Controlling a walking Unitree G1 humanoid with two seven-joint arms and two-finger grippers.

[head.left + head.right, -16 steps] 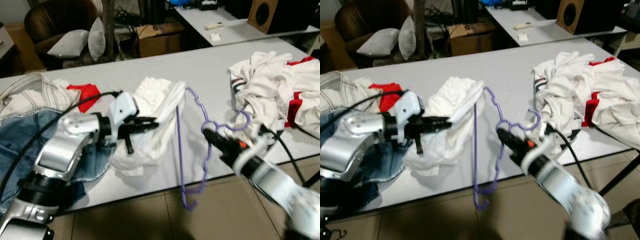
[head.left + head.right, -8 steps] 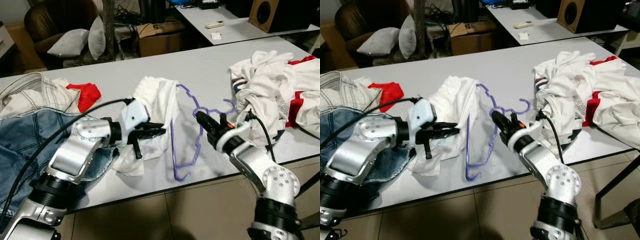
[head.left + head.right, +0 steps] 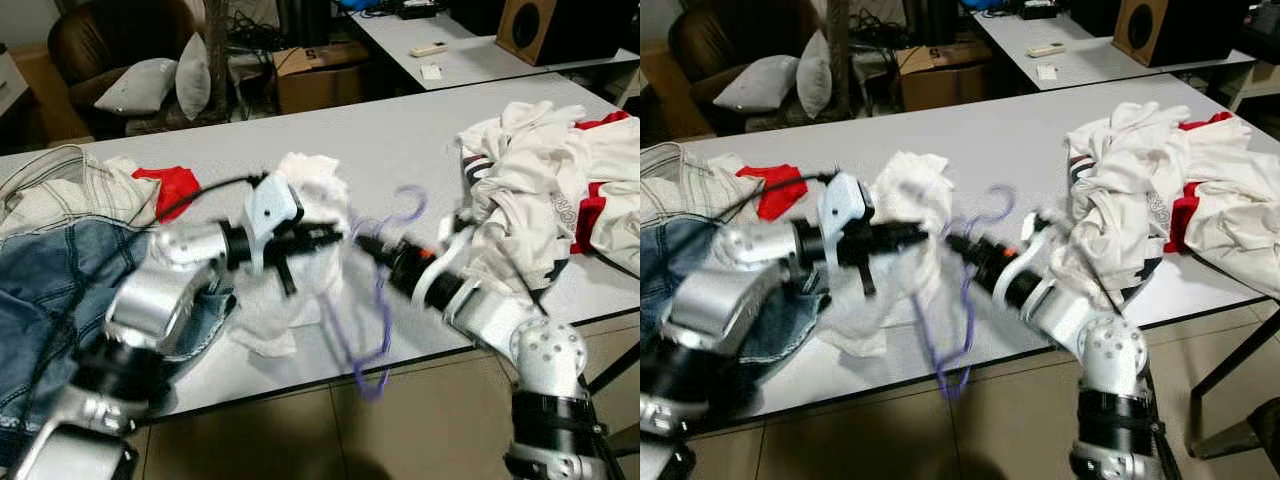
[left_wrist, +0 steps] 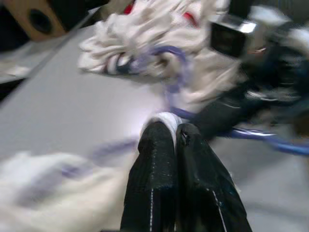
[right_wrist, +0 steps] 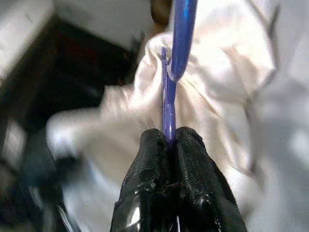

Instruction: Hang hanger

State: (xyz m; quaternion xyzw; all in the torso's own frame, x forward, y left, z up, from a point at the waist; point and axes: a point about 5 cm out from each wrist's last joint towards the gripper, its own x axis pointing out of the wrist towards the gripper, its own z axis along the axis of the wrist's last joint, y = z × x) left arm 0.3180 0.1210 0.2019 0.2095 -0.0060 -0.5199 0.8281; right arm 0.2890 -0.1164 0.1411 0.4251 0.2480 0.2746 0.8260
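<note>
Motion blur on both arms and on the hanger, so edges are soft in the eye views. One purple hanger [image 3: 372, 300]: its lower loop hangs past the counter's [image 3: 400, 140] near edge, hook end smeared above the right hand [image 3: 368, 243], can't trace its full outline. Right wrist view is clearer: the right hand's fingers [image 5: 193, 183] are pressed together with the hanger's thin purple bar pinched between them, white cloth behind it out of focus.

Left hand [image 3: 325, 236] sits just beside the right hand, tips nearly meeting over the middle of the counter. Left wrist view shows its two fingers [image 4: 157, 179] closed on a small fold of the white shirt [image 3: 290, 290] (fabric bunched right at the tips, rest of the garment blurred). I can't tell whether the hanger is inside the shirt or only in front of it.

Counts, as far as I can read:
- one white shirt in the hands, draped toward the near edge
- one big heap of white clothes with red patches [image 3: 560, 190] at the right end, cut off by the frame
- one denim piece [image 3: 40, 290] at the left end, partly behind the left arm
- one checked garment [image 3: 60, 195] and one red item [image 3: 172, 188] toward the far left corner

Second counter [image 3: 470, 55] behind, with a speaker [image 3: 560, 28] cropped at the top.
</note>
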